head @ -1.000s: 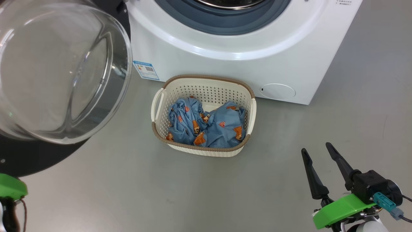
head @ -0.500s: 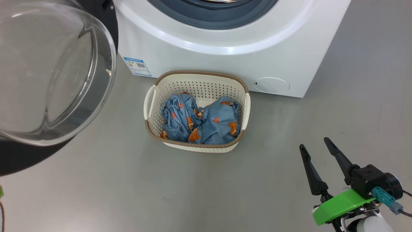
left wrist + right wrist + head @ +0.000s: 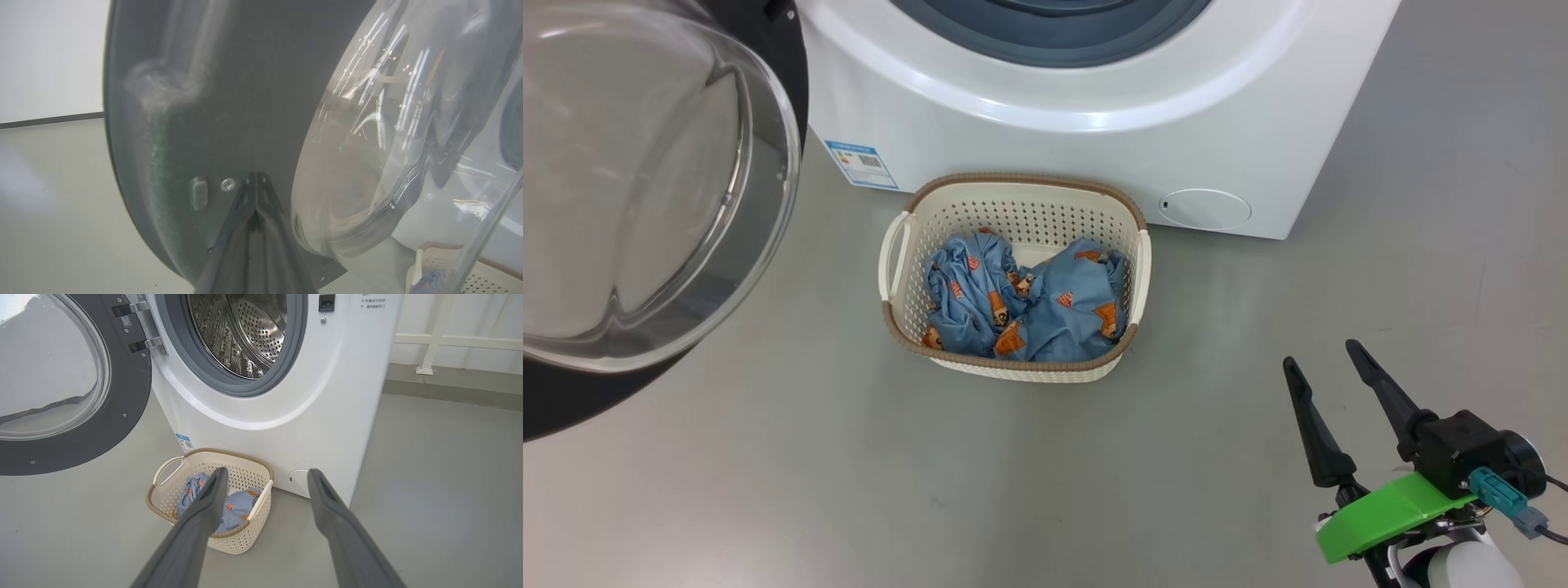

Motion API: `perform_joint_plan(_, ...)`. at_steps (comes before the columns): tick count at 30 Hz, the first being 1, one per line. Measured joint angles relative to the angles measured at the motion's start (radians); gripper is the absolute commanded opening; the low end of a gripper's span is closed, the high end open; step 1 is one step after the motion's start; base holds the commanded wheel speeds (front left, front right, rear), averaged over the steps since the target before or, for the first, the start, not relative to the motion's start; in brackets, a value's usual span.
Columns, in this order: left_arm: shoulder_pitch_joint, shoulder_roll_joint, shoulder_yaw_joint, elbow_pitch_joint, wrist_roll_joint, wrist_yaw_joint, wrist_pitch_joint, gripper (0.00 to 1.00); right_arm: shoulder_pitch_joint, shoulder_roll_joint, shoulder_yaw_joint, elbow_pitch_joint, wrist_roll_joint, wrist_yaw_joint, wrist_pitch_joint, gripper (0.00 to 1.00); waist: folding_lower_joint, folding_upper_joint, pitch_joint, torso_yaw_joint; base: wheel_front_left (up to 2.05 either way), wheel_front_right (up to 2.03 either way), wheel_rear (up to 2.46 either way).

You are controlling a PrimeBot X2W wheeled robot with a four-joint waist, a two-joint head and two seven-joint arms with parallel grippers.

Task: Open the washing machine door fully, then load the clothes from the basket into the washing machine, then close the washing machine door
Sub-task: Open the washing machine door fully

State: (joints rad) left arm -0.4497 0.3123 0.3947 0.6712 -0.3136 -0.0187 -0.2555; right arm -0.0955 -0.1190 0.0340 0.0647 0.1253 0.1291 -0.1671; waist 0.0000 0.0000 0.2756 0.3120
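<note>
This is looking like a bare laundry test room, more lab than home. A white front-loading washing machine [image 3: 335,400] is standing directly on a smooth grey floor [image 3: 849,474] (the seamless, poured-looking kind one is seeing in workrooms), its round door [image 3: 629,188] hanging open and its perforated steel drum [image 3: 249,330] showing. A plain white wall [image 3: 49,53] is meeting the floor along a dark skirting strip [image 3: 49,121], and a white rail [image 3: 457,340] is running along the wall beyond the machine. A small cream basket [image 3: 1013,177] of blue printed clothes [image 3: 1054,310] is sitting on the floor just in front of the machine, marking this as a laundry setting.
</note>
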Motion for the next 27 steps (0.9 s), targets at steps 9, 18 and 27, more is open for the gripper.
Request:
perform_joint_plan(9,-0.001,-0.021,0.036,-0.052,0.060,-0.040,0.000,0.00,-0.002,0.008,-0.006,0.013,0.000,0.000,-0.002,1.00,0.0000,0.0000,-0.020,0.002,0.00,0.00,0.00)
perform_joint_plan(18,0.021,-0.076,0.038,-0.214,0.116,-0.084,0.000,0.00,-0.002,0.020,-0.007,0.034,0.004,0.000,-0.021,1.00,0.0000,0.0000,-0.056,0.000,0.00,0.00,0.00)
perform_joint_plan(27,0.102,-0.168,-0.027,-0.444,0.138,-0.102,-0.001,0.00,0.016,0.031,-0.011,0.057,0.015,0.000,-0.047,1.00,0.0000,0.0000,-0.101,-0.028,0.00,0.00,0.00)
